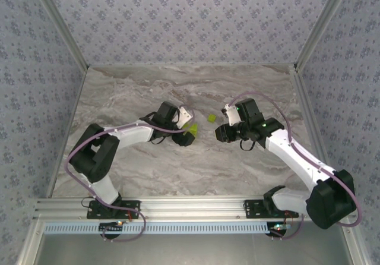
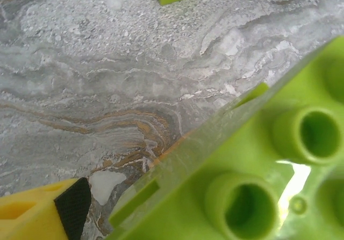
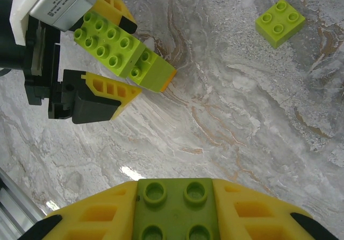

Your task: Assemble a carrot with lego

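Both grippers loaded, bricks apart over the grey marble table (image 3: 242, 143).
At 6 o'clock a green four-stud plastic brick (image 3: 174, 210) is clamped in the right gripper (image 3: 174, 224). At 10 o'clock the lime-green-and-orange lego carrot (image 3: 107, 41) is pinched by the left gripper (image 3: 134, 60). A loose lime-green square brick (image 3: 279, 22) lies at 1 o'clock. If studs are misaligned at mating, the carrot could be twisted loose or dropped.

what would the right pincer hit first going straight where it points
Probably the lime-green plastic brick stack with an orange end held in the left pincer, though depth is unclear.
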You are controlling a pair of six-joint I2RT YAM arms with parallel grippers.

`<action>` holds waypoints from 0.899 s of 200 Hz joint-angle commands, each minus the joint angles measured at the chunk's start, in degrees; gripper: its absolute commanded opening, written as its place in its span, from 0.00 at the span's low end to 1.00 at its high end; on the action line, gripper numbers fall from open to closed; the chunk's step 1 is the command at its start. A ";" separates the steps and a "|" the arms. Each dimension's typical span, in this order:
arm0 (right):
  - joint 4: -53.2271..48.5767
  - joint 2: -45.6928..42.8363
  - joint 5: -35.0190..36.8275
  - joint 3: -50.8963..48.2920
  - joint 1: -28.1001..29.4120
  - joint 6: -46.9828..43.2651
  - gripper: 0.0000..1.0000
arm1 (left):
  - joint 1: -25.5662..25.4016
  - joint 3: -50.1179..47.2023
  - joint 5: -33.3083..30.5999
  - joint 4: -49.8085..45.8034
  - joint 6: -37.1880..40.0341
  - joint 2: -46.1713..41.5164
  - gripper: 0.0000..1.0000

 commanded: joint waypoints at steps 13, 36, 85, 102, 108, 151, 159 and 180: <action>0.13 0.86 -0.86 0.11 -0.24 -1.30 0.27 | -0.03 2.54 3.17 0.22 0.03 -0.30 0.86; 0.31 1.04 -0.99 0.11 -0.26 -1.26 0.27 | -0.04 3.32 3.97 -0.13 0.35 -0.83 0.86; 0.28 1.11 -1.00 -0.04 -0.25 -1.30 0.27 | -0.18 4.07 5.81 -1.32 0.64 -0.41 0.75; 0.31 0.95 -0.89 -0.14 -0.26 -1.21 0.27 | -0.14 3.95 6.49 -1.96 0.65 -0.13 0.69; 0.31 0.95 -0.88 -0.15 -0.26 -1.27 0.27 | -0.13 3.75 6.65 -1.88 0.64 -0.12 0.69; 0.22 0.86 -0.71 -0.21 -0.26 -1.22 0.27 | -0.18 2.57 7.14 -2.05 0.24 -0.48 0.63; 0.22 0.85 -0.71 -0.24 -0.26 -1.21 0.27 | -0.21 2.34 7.56 -2.05 0.16 -0.48 0.62; 0.33 0.77 -0.71 -0.25 -0.17 -1.12 0.27 | -0.52 2.23 7.97 -2.22 -0.11 -0.54 0.59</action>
